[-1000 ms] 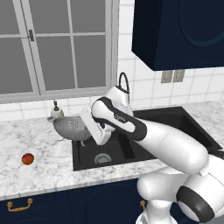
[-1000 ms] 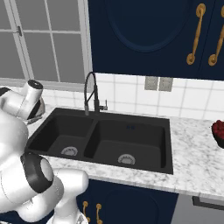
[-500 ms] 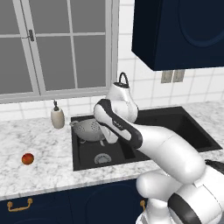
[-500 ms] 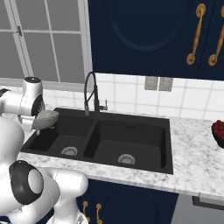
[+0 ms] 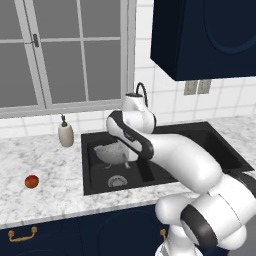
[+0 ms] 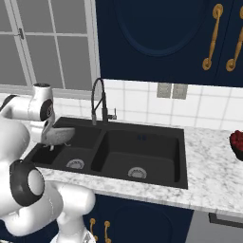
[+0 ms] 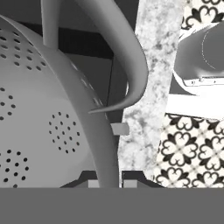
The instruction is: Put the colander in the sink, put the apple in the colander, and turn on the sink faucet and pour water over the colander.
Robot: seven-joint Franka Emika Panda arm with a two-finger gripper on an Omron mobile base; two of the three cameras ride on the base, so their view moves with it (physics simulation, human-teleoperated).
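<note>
Over the left basin of the sink [image 5: 95, 150], the colander [image 5: 113, 152] hangs tilted, its rim clamped between the closed jaws of the end effector [image 7: 106, 183]; in the hand view the perforated bowl sweeps left of the fingertips, one loop handle arching above. Its base stands clear of the drain (not yet set down). On the marble surface [image 5: 40, 200], the apple [image 5: 31, 181] lies well apart to the left, the soap bottle [image 5: 65, 134] by the basin's back corner. Behind stands the sink faucet [image 6: 98, 102]. Since half a second ago the colander has come lower into the basin.
</note>
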